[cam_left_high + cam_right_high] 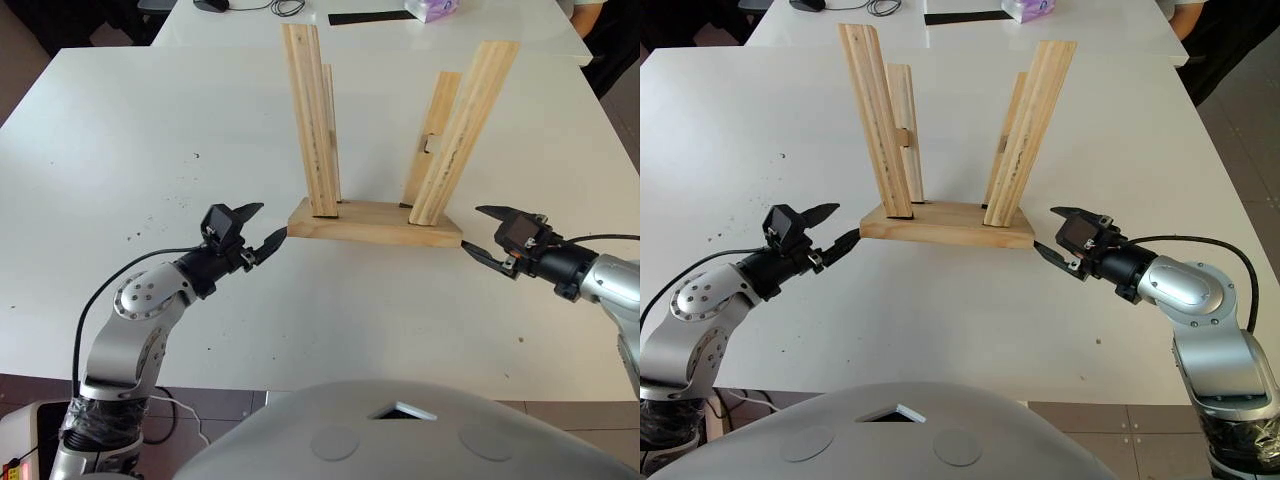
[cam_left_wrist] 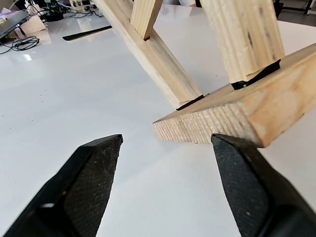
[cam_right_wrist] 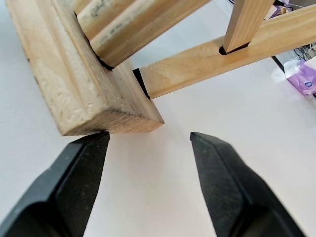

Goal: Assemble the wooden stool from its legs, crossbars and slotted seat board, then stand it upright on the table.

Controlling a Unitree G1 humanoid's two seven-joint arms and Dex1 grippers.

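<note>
On your left, the left end effector [image 1: 273, 218] hangs low over the tabletop [image 1: 130, 130]. Its jaws are spread wide and grip nothing, and it points at the left end of the seat board [image 1: 375, 222], one finger pressing against it.

Move across and there's the stool [image 1: 945, 222] itself, upside down. The seat board is held up off the tabletop, between the two end effectors' fingertips. The near left leg [image 1: 310, 110] and the near right leg [image 1: 468, 120] stand up out of their slots, leaning apart, with two slimmer legs behind them. From the right wrist you can see a crossbar [image 3: 244, 22] seated in a notch in one far leg. Whether every crossbar is home, I can't tell.

Over on the right, the right end effector [image 1: 470, 227] is open too and empty, one finger pressing against the board's right corner.

So the building looks about done. What's left, by my read, is the flip: you'll need to close on both ends of the board, turn it over and set it on its legs.
</note>
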